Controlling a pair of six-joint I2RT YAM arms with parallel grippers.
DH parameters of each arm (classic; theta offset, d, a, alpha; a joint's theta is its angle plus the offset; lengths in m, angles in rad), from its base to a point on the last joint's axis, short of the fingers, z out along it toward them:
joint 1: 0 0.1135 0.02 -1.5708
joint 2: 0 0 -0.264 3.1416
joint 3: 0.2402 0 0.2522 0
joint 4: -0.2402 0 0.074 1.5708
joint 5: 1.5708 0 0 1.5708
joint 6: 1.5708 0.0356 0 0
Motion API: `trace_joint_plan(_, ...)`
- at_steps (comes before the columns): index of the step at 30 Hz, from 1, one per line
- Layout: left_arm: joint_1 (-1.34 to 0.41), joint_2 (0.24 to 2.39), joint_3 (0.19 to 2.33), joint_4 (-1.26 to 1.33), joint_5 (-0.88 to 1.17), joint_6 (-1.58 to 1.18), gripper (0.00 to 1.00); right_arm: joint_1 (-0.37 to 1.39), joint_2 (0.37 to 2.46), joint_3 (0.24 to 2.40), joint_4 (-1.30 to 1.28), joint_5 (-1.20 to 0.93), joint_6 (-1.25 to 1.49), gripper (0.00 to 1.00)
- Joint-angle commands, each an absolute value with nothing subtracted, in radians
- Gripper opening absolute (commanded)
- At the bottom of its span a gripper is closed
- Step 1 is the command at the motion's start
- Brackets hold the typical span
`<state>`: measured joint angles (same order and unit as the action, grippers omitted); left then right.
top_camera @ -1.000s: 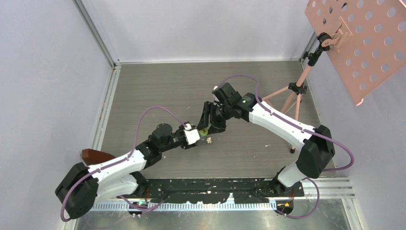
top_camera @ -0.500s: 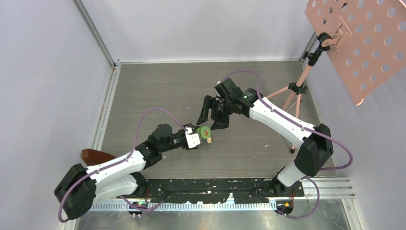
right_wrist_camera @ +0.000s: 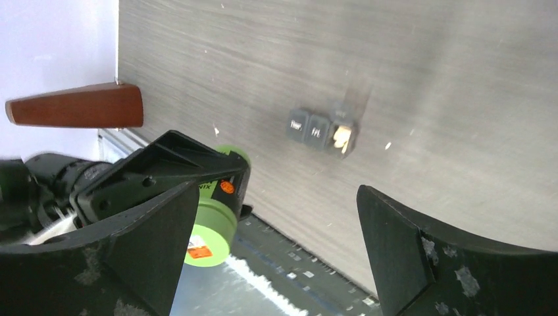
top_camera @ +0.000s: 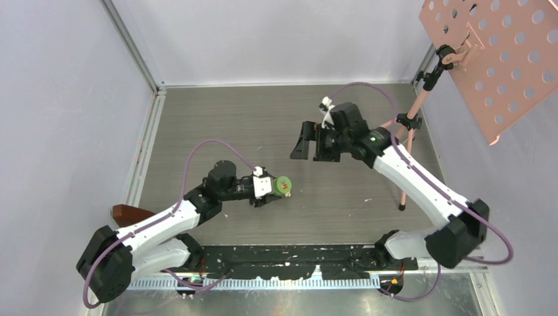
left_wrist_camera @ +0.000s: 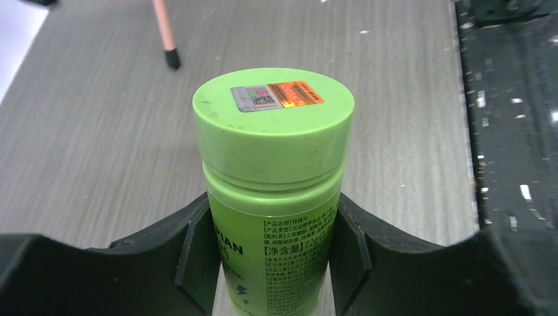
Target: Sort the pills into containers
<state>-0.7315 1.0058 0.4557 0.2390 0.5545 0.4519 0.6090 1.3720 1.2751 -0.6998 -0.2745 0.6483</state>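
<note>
My left gripper [top_camera: 276,188] is shut on the green bottle [top_camera: 283,185], gripping its body below the closed green cap. The cap carries a red-marked sticker and fills the left wrist view [left_wrist_camera: 273,151], with a finger on each side. My right gripper [top_camera: 314,145] is open and empty, up and to the right of the bottle and apart from it. The right wrist view shows the bottle [right_wrist_camera: 210,220] by its left finger [right_wrist_camera: 151,243]. The small dark-grey case [right_wrist_camera: 321,127] lies on the table beyond, with a pale spot at one end. The case is hidden in the top view.
A pink perforated board [top_camera: 500,52] stands on a tripod at the right, with one foot [top_camera: 401,207] on the table. A brown wooden piece [top_camera: 131,214] lies at the left edge. A black strip [top_camera: 296,260] runs along the near edge.
My right gripper has drawn back from the bottle, up and to the right, with its jaws open. My left gripper still holds the bottle and has shifted slightly.
</note>
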Motion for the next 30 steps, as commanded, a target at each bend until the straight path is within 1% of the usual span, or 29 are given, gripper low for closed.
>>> trace_joint_plan(1,-0.713,1.025,0.547,0.168,0.781,0.407,0.0,0.576,1.227,1.228,-0.529,-0.335,0.296,0.99)
trace_joint_plan(4,-0.705,1.047,0.579,0.144,0.861,0.399,0.0,0.576,1.149,1.192,-0.431,-0.469,0.188,0.99)
trace_joint_plan(7,-0.701,1.068,0.616,0.102,0.923,0.394,0.0,0.587,1.112,1.188,-0.408,-0.665,0.071,0.99)
trace_joint_plan(9,-0.7,1.077,0.642,0.075,0.953,0.396,0.0,0.608,1.095,1.195,-0.424,-0.715,-0.008,1.0)
trace_joint_plan(11,-0.699,1.08,0.652,0.074,0.956,0.393,0.0,0.635,1.076,1.196,-0.441,-0.712,-0.086,1.0)
trace_joint_plan(20,-0.7,1.101,0.676,0.066,0.989,0.38,0.0,0.77,1.057,1.182,-0.531,-0.525,-0.314,1.0)
trace_joint_plan(26,-0.7,1.12,0.686,0.064,0.996,0.371,0.0,0.816,1.092,1.222,-0.63,-0.558,-0.396,1.0)
trace_joint_plan(30,-0.699,1.119,0.686,0.071,0.993,0.371,0.0,0.862,1.124,1.223,-0.671,-0.53,-0.417,1.0)
